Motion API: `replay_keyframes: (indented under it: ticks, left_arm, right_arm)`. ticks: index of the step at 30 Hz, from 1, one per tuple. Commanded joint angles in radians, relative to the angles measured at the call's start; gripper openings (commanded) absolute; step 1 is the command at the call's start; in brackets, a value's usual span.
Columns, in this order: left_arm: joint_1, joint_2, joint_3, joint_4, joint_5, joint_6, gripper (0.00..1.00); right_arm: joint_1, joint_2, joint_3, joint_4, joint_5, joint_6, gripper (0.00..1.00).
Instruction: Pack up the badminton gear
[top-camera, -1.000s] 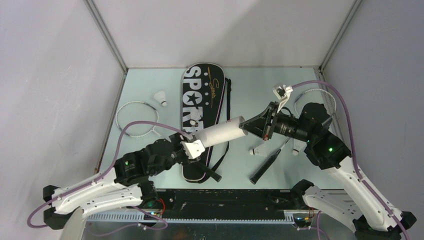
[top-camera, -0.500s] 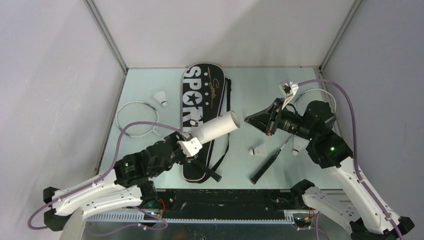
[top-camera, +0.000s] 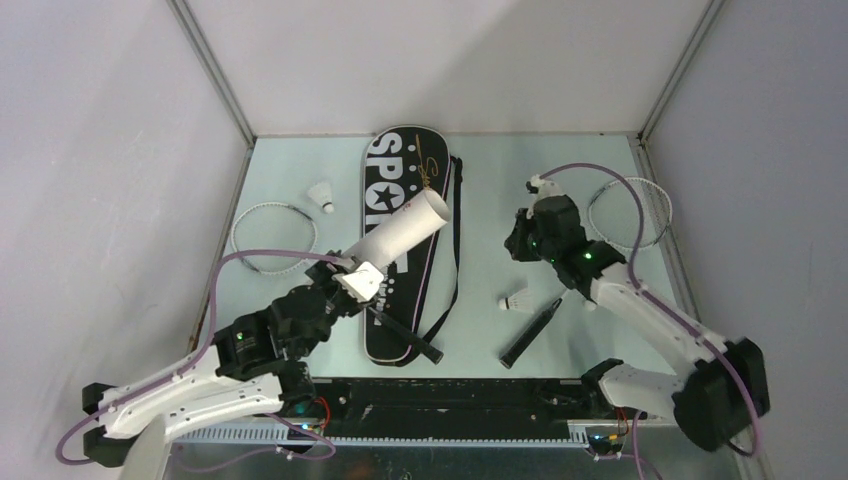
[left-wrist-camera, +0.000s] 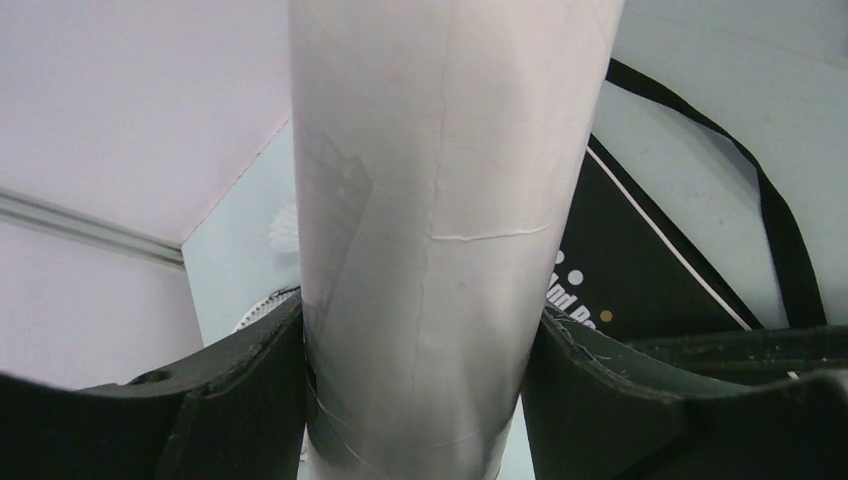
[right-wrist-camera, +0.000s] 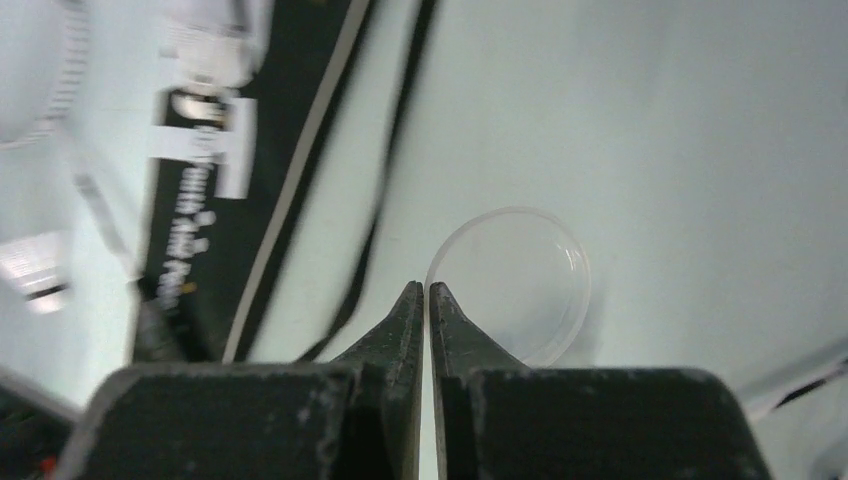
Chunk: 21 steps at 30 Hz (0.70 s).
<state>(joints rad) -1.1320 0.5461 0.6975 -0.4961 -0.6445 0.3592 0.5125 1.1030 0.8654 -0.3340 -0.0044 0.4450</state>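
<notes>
My left gripper (top-camera: 358, 282) is shut on the lower end of the long white tube (top-camera: 398, 236), which slants up over the black "SPORT" bag (top-camera: 398, 168). In the left wrist view the tube (left-wrist-camera: 450, 200) fills the gap between the fingers (left-wrist-camera: 235, 400). My right gripper (top-camera: 520, 243) points down at the table. Its jaws (right-wrist-camera: 427, 290) are pinched on the rim of a clear round lid (right-wrist-camera: 515, 280). One racket head (top-camera: 272, 238) lies at the left and another (top-camera: 630, 212) at the right, its black handle (top-camera: 530, 335) nearer me. Shuttlecocks lie at far left (top-camera: 322, 196) and mid-right (top-camera: 517, 302).
The bag's black strap (top-camera: 455, 250) loops on the table right of the bag. Grey walls close in the left, back and right. The left racket's handle (top-camera: 405, 340) lies across the bag's near end.
My right gripper left the tube's open end and swung down toward the table with the clear lid. My left arm swung the tube left and steeper over the bag.
</notes>
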Motion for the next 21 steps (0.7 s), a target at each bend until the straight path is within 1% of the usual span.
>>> replay_keyframes:
  ticks: [1, 5, 9, 11, 15, 17, 21]
  left_arm:
    - [0.003, -0.037, -0.012, 0.094, -0.097, 0.015, 0.41]
    - [0.003, -0.056, -0.016, 0.111, -0.095, 0.018, 0.42]
    - [0.002, -0.059, -0.018, 0.112, -0.090, 0.016, 0.43]
    - [0.003, -0.058, -0.018, 0.111, -0.091, 0.015, 0.43]
    - [0.003, -0.060, -0.019, 0.110, -0.090, 0.016, 0.43]
    - [0.003, -0.061, -0.022, 0.112, -0.089, 0.016, 0.43]
    - [0.002, -0.058, -0.022, 0.115, -0.085, 0.016, 0.43]
  right_arm:
    - [-0.026, 0.143, -0.015, 0.105, 0.166, -0.005, 0.06]
    - [-0.062, 0.275, -0.016, 0.183, 0.211, -0.001, 0.03]
    - [-0.119, 0.366, -0.016, 0.237, 0.206, 0.017, 0.03]
    - [-0.137, 0.397, -0.016, 0.244, 0.205, 0.033, 0.07]
    - [-0.154, 0.414, -0.016, 0.219, 0.197, 0.060, 0.17]
    - [-0.155, 0.393, -0.016, 0.189, 0.193, 0.074, 0.26]
    - [-0.162, 0.320, -0.016, 0.093, 0.161, 0.103, 0.38]
